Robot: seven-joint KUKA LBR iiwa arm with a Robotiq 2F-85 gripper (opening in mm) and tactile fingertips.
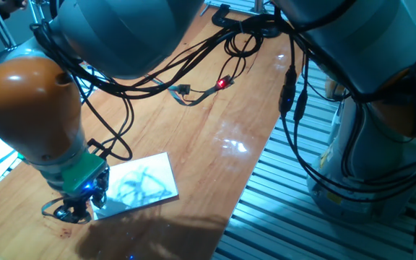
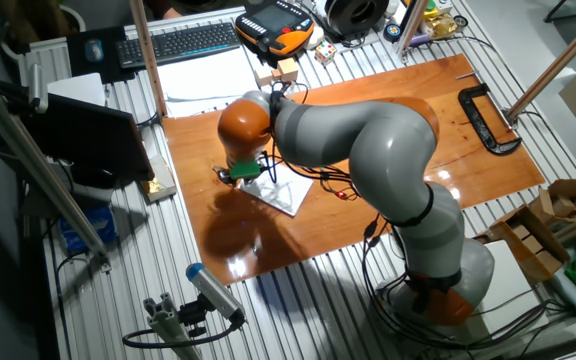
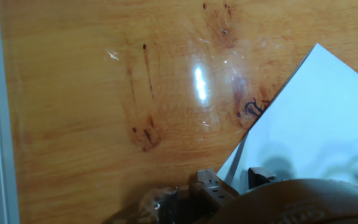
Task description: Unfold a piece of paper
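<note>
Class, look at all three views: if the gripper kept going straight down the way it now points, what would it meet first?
Most likely the edge of the piece of paper, with the wooden table directly beneath. The gripper already sits low at that edge; contact can't be confirmed.

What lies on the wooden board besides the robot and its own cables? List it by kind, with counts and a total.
Sheet of paper: 1
Black clamp: 1
Loose wire with a red light: 1
Total: 3
</note>
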